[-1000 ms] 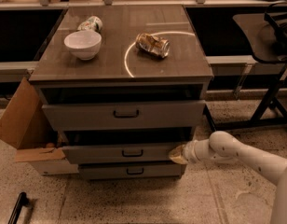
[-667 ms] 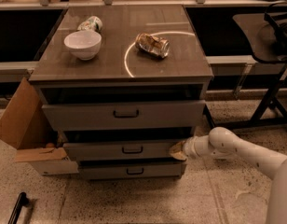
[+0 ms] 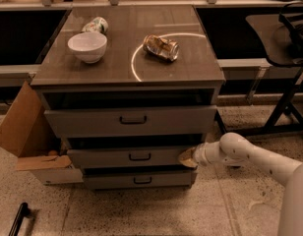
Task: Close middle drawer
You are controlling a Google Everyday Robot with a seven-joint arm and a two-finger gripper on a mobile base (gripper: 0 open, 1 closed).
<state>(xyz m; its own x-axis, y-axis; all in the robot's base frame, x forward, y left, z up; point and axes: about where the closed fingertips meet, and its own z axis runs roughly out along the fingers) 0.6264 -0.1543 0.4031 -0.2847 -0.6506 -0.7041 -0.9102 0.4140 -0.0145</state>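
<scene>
The middle drawer (image 3: pixel 127 156) is the second of three in the grey-brown cabinet, with a flat front and a small dark bar handle (image 3: pixel 139 157). It stands slightly pulled out, with a dark gap above its front. My gripper (image 3: pixel 187 158) is at the right end of that drawer front, touching it, at the end of my white arm (image 3: pixel 250 157) that reaches in from the lower right.
The top drawer (image 3: pixel 132 120) and bottom drawer (image 3: pixel 139 180) sit above and below. On the cabinet top are a white bowl (image 3: pixel 87 46), a crushed can (image 3: pixel 162 47) and a lying can (image 3: pixel 95 24). A cardboard box (image 3: pixel 23 132) stands at left, a black table (image 3: pixel 284 38) at right.
My arm has shifted slightly left toward the cabinet, and the middle drawer front sits a little further in.
</scene>
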